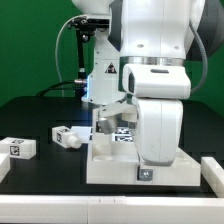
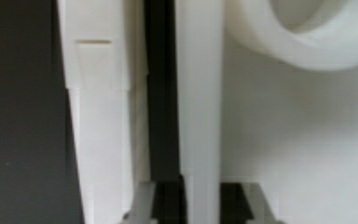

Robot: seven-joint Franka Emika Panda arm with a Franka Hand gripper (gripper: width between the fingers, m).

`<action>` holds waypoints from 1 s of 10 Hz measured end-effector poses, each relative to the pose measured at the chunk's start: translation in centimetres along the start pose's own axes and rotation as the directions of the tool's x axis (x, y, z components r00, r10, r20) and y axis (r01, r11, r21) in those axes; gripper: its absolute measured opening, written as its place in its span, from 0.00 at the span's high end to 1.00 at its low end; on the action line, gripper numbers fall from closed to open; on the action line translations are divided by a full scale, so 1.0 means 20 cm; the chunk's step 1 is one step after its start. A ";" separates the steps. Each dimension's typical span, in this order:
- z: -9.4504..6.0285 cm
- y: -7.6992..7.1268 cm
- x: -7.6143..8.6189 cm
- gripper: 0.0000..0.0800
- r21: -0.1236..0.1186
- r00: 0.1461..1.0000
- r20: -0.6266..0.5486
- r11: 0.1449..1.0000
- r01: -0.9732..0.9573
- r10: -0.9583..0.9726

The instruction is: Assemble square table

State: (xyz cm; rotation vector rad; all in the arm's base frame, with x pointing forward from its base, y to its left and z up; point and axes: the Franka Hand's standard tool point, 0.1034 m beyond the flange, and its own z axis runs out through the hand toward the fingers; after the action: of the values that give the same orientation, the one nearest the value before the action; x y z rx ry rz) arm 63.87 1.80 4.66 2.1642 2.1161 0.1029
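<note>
The white square tabletop [image 1: 120, 165] lies flat at the middle of the table, with a finger of my gripper against its front edge. My gripper [image 1: 110, 128] is down at the middle of that edge, mostly hidden behind my wrist. In the wrist view the gripper [image 2: 199, 205] has one dark finger on each side of a thin upright white wall of the tabletop [image 2: 197, 100], and appears shut on it. A round socket [image 2: 309, 40] shows on the tray floor beside that wall. Two white block legs [image 1: 17, 147] [image 1: 67, 136] lie on the table at the exterior view's left.
A white bar [image 1: 211, 170] lies at the exterior view's right edge. The robot base and cables stand behind the tabletop. In the wrist view, dark table surface [image 2: 16, 120] shows beyond a second white strip [image 2: 101, 120].
</note>
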 end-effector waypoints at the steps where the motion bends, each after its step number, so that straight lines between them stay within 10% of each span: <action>1: 0.01 0.03 0.08 0.94 -0.006 1.000 -0.011 1.000 -0.023 0.023; 4: 0.09 0.07 0.20 0.94 -0.019 0.999 -0.029 0.999 -0.038 0.037; 10: 0.09 0.08 0.19 0.94 -0.036 0.999 -0.010 0.999 -0.035 0.035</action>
State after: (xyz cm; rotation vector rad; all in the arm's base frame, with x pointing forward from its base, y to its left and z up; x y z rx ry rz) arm 65.74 5.44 2.94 2.1853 2.0655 0.1537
